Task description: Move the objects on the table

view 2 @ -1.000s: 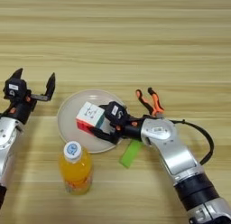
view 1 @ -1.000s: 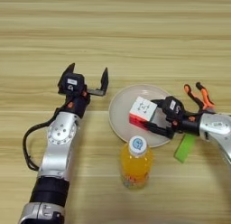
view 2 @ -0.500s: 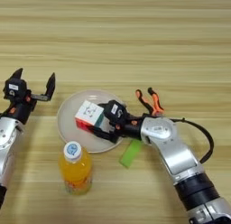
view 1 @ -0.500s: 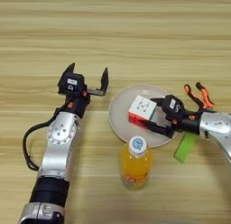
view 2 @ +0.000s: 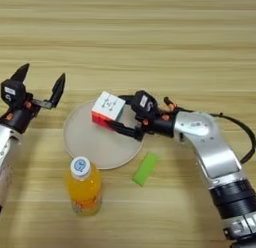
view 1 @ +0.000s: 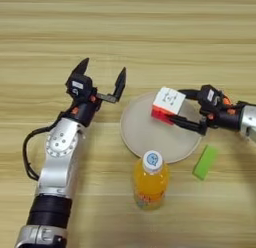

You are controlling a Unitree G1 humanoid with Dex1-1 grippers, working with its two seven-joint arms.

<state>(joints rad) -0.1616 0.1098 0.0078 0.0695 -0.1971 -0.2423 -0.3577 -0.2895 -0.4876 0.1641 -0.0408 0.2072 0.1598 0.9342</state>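
Cube (view 1: 169, 104) sits over the upper right part of the plate (view 1: 137, 134) in the left eye view, clamped by the right gripper (view 1: 181, 109), whose two black fingers reach in from the right, one along the cube's top edge and one under its lower side. It lies directly left of that gripper's wrist, so any coming move runs along the arm's line, toward or away from the plate's middle; the cube hangs clear above the plate. The bottle (view 1: 150, 182) stands upright just below the plate's near rim, and the green block (view 1: 205, 162) lies on the table (view 1: 150, 37) right of the plate, its long axis tilted up to the right. The left gripper (view 1: 101, 81) hovers just left of the plate's upper left edge with its fingers spread wide, holding nothing. In the right eye view the same grip shows from a little further right: the cube (view 2: 107, 108) is pinched by the right gripper (view 2: 121, 114), with the arm bending down toward the lower right corner. A bit of orange just behind the wrist is probably the pliers (view 2: 167, 103), mostly hidden. The bottle (view 2: 84, 188), block (view 2: 146, 168) and plate (view 2: 80, 137) lie as before, and the left gripper (view 2: 39, 87) sits near the left edge, fingers apart. The right arm is plainly the nearer one to the cube and already has it.
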